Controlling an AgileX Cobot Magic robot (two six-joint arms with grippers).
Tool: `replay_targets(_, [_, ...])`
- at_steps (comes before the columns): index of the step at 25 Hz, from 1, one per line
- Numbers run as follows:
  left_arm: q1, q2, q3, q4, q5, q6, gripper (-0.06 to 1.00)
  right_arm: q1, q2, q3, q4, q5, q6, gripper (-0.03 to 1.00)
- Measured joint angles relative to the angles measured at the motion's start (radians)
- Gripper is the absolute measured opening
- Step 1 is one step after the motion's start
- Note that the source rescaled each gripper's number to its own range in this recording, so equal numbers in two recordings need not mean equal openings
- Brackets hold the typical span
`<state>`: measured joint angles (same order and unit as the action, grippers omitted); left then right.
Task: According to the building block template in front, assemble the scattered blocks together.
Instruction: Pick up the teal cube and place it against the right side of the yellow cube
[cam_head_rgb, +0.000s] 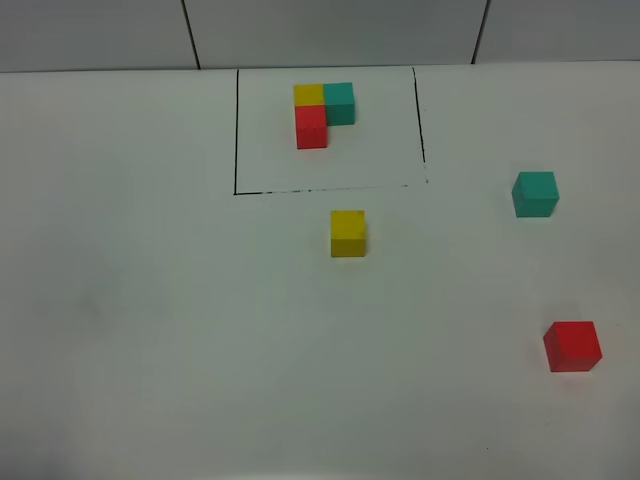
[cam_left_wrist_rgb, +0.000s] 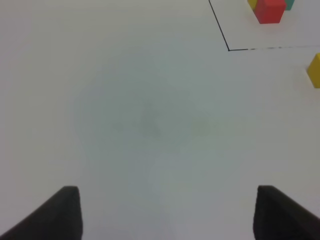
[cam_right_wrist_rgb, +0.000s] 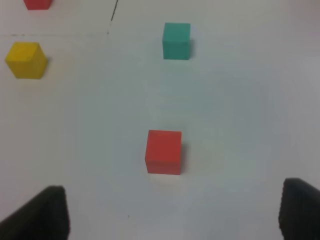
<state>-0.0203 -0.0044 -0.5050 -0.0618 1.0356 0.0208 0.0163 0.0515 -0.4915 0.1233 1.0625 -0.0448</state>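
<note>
- L gripper (cam_left_wrist_rgb: 167, 217): jaws are standing wide apart and holding nothing. Only bare table (cam_left_wrist_rgb: 150, 125) is lying btwn them.
- R gripper (cam_right_wrist_rgb: 172, 212): jaws are likewise standing wide and holding nothing. Red block (cam_right_wrist_rgb: 163, 152) is sitting ahead of them, not btwn them.
- Exterior view, ref = yellow block (cam_head_rgb: 348, 233): template (cam_head_rgb: 322, 110) is sitting at 12 o'clock inside black frame (cam_head_rgb: 236, 130). Teal block (cam_head_rgb: 535, 193) is lying at 3 o'clock and red block at 4 o'clock, both well apart.
- Risk 1: a finger is likely landing on or shoving the red block if the descent is running off-centre.
- Risk 2: mirrored L. Template is showing teal at 3 o'clock of yellow and red at 6 o'clock, so a swapped side is spoiling the match.
- Risk 3: yellow block is lying near the frame line, so a hard push while joining is probably sliding it over the line.
</note>
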Motion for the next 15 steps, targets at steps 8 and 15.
replay_targets(8, [0.000,0.000,0.000,0.000,0.000,0.000,0.62,0.000,0.058,-0.027,-0.017,-0.022,0.010,0.72])
replay_targets(15, [0.000,0.000,0.000,0.000,0.000,0.000,0.62,0.000,0.498,-0.170,-0.022,-0.067,-0.015,0.88])
